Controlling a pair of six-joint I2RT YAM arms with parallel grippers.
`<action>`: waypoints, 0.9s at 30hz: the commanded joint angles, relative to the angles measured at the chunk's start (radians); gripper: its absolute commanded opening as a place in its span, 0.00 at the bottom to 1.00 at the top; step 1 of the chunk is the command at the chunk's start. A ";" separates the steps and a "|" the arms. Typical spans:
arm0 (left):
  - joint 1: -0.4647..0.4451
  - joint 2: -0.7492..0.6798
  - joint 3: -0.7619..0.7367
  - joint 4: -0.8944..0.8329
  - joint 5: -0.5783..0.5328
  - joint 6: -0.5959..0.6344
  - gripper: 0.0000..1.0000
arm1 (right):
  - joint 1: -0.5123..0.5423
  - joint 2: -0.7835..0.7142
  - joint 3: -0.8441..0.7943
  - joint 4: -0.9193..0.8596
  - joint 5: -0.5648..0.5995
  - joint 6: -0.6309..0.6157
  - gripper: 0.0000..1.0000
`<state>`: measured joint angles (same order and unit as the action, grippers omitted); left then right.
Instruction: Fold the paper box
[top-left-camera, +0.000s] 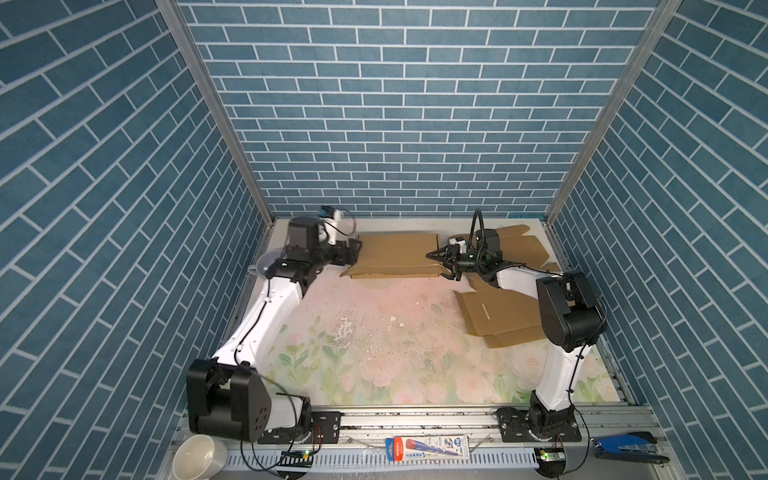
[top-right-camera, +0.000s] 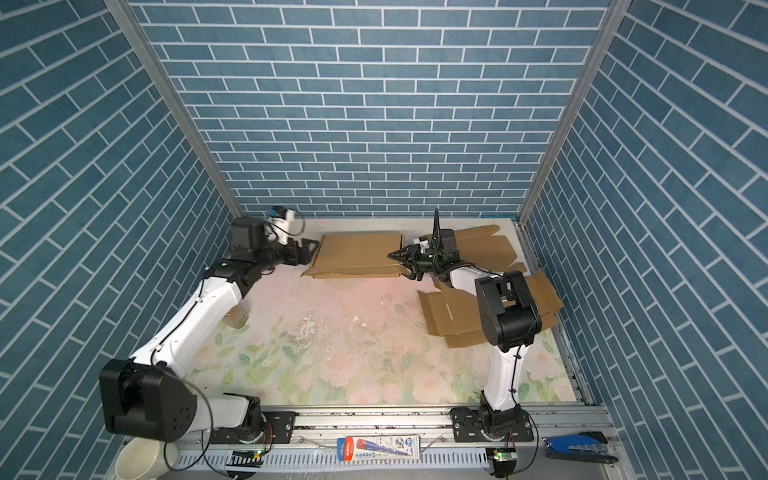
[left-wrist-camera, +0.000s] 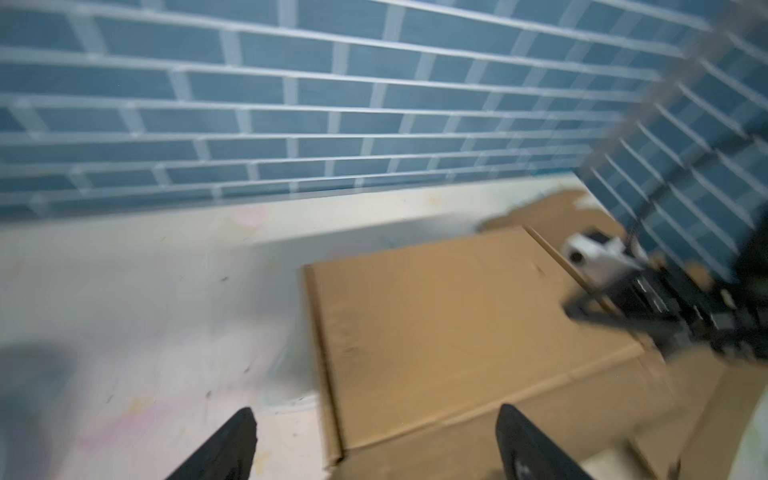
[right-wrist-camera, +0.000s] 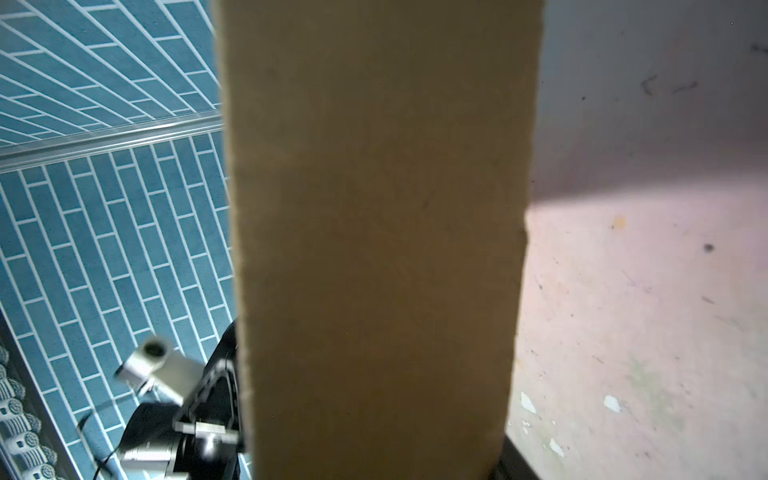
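Note:
The brown paper box (top-left-camera: 395, 253) (top-right-camera: 357, 253) lies closed and flat at the back middle of the table. My left gripper (top-left-camera: 355, 251) (top-right-camera: 311, 249) stands open at its left end. In the left wrist view the box (left-wrist-camera: 436, 332) has its near corner in the gap of that gripper (left-wrist-camera: 376, 442), touching neither finger. My right gripper (top-left-camera: 440, 265) (top-right-camera: 401, 266) is at the box's right end, one finger over the lid and one at the lower edge. In the right wrist view the box's end wall (right-wrist-camera: 374, 208) fills the space between the jaws; only one fingertip (right-wrist-camera: 513, 461) shows.
Flat unfolded cardboard sheets (top-left-camera: 498, 316) lie on the right under my right arm, and more (top-left-camera: 519, 243) lie at the back right corner. A clear cup (top-right-camera: 237, 318) stands by my left arm. A white bowl (top-left-camera: 199, 457), a blue packet (top-left-camera: 428, 449) and a stapler (top-left-camera: 627, 446) sit on the front rail.

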<state>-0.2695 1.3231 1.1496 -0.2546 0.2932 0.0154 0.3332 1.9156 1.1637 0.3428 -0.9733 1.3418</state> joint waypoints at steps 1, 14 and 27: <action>-0.158 -0.046 -0.022 -0.082 -0.148 0.369 0.92 | -0.005 -0.067 -0.038 -0.014 -0.024 0.095 0.44; -0.418 0.112 -0.057 -0.065 -0.366 0.798 0.92 | -0.006 -0.126 -0.068 -0.074 -0.066 0.152 0.43; -0.424 0.102 -0.254 0.271 -0.517 0.991 0.77 | -0.005 -0.135 -0.068 -0.102 -0.135 0.197 0.41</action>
<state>-0.6872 1.4445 0.9424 -0.0830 -0.1852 0.9298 0.3305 1.8282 1.1164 0.2165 -1.0466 1.4818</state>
